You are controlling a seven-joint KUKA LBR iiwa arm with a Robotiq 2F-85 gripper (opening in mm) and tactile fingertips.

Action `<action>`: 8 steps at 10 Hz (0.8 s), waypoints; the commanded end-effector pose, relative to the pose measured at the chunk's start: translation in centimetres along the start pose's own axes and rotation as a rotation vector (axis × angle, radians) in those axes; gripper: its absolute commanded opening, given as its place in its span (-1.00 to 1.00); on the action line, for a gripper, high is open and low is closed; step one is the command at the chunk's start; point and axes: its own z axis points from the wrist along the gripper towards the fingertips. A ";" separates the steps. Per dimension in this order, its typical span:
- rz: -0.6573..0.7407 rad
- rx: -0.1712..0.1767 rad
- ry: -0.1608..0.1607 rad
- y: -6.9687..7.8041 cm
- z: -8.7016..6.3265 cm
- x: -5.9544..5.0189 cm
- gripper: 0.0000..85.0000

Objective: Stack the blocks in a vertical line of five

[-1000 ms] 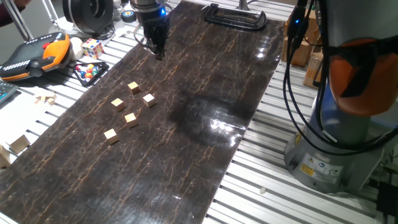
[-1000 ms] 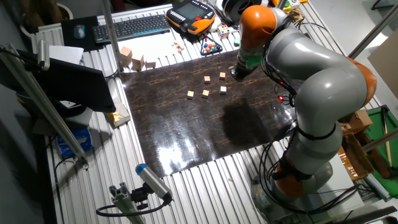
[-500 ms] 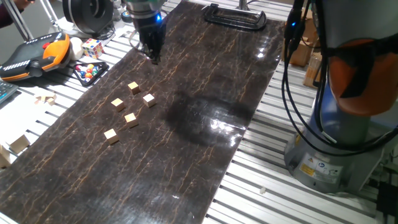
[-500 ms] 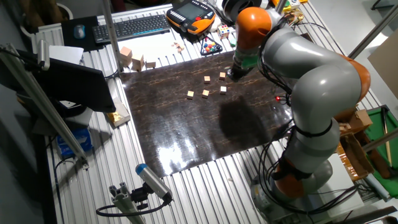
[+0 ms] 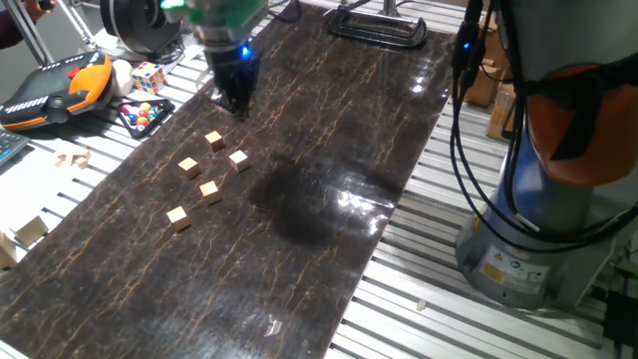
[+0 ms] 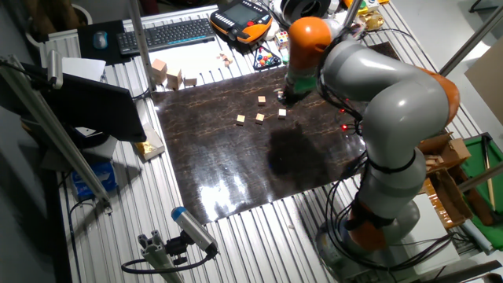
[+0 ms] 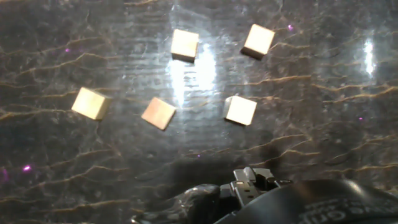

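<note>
- Five blocks (image 7: 240,110) lie loose and apart on the dark counter (image 5: 329,120), none stacked.
- Light, rigid wood with flat faces; pinch two opposite sides.
- Gripper (image 5: 235,100) hovers beyond them; jaws' state unclear.

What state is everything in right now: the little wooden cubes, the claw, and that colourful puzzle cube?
blocks: all five lie singly on the dark slab, apart from each other, none stacked yet.
claw: above the slab next to the blocks, touching none; whether it is open or shut cannot be told.
Rubik's cube: sits on the metal table beside the slab, away from the claw.
</note>
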 end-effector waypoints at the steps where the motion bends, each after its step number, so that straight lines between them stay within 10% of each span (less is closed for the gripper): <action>1: 0.005 0.013 -0.003 0.8 0.3 0.3 -0.98; 8: 0.124 -0.018 -0.009 3.9 2.8 -0.5 -0.98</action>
